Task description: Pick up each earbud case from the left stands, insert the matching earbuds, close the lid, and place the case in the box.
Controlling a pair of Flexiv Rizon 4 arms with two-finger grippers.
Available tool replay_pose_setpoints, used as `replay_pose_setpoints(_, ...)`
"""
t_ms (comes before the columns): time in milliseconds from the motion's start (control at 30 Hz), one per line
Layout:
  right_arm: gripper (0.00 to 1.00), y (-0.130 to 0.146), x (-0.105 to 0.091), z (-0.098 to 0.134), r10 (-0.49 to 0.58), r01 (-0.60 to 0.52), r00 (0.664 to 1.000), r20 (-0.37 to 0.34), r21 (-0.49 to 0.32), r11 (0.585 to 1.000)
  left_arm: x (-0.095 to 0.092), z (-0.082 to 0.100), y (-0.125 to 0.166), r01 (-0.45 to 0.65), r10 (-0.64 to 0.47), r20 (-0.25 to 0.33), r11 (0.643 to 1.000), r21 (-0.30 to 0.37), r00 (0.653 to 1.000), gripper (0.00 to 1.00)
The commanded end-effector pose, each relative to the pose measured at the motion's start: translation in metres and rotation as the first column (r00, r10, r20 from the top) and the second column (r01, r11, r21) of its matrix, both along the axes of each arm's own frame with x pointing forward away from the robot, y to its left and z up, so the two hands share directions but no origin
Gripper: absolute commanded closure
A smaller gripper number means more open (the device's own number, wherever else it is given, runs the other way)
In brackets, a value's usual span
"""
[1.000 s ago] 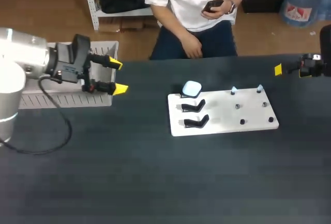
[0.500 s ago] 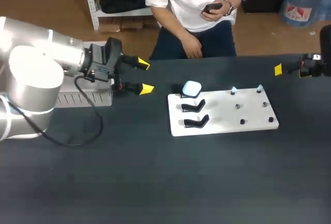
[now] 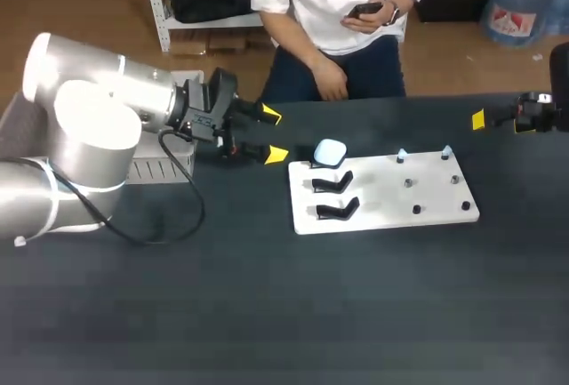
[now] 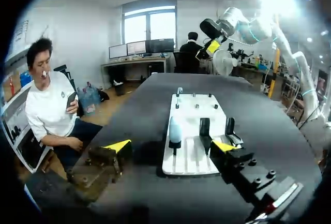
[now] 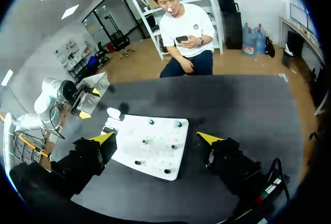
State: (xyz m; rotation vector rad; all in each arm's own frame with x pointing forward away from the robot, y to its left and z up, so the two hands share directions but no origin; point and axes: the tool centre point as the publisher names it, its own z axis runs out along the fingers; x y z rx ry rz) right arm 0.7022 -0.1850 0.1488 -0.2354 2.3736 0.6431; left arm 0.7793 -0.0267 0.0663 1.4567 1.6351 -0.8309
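One second brings the left gripper from the box to just short of the earbud case — jaws wide apart, empty. The case sits at the white board's far corner — pickup likely next.

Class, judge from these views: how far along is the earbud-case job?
Two stands are empty, suggesting two cases are done, though inside the box is not visible. Nothing is in hand: the left gripper hovers open beside the board. Left: the last case, its two earbuds, closing, boxing.
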Motion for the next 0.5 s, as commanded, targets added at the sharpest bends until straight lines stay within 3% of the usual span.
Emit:
replay_pose_setpoints(33, 0.00, -0.0001, -0.0001, 0.0001, 0.000, 0.000, 1.000, 0.000, 0.000, 1.000, -0.0010, -0.0002, -0.0002, -0.004, 0.004, 0.002, 1.000, 0.000, 1.000, 0.00)
replay_pose_setpoints(500, 0.00, -0.0001, -0.0001, 0.0001, 0.000, 0.000, 1.000, 0.000, 0.000, 1.000, -0.0017, -0.0010, -0.0016, -0.002, 0.002, 0.006, 1.000, -0.003, 1.000, 0.00)
